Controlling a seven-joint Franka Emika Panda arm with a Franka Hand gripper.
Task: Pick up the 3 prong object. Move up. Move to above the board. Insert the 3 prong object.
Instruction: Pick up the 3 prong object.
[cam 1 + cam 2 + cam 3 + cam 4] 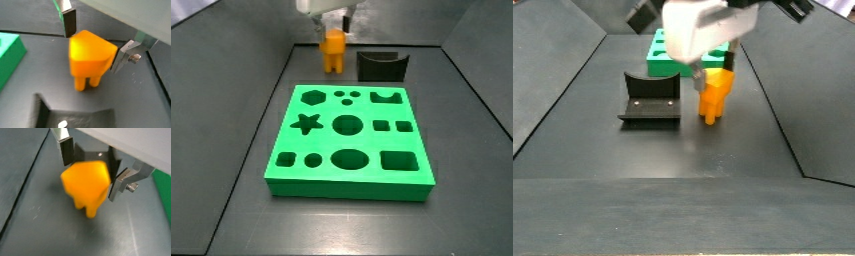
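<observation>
The 3 prong object [333,50] is a small orange block that stands upright on its prongs on the dark floor, beyond the far end of the board [345,130], a large green slab with shaped cutouts. It also shows in a side view [714,96] and in both wrist views [90,55] [85,183]. My gripper [93,52] [90,180] is low over it, with one silver finger on each side of its chunky top. The jaws stand apart and look open. The block is blurred in a wrist view.
The dark fixture [381,65] stands right beside the orange block, also seen in a side view [649,98] and in a wrist view [73,117]. The board's green edge shows in both wrist views [8,55] [164,188]. Sloping grey walls bound the floor.
</observation>
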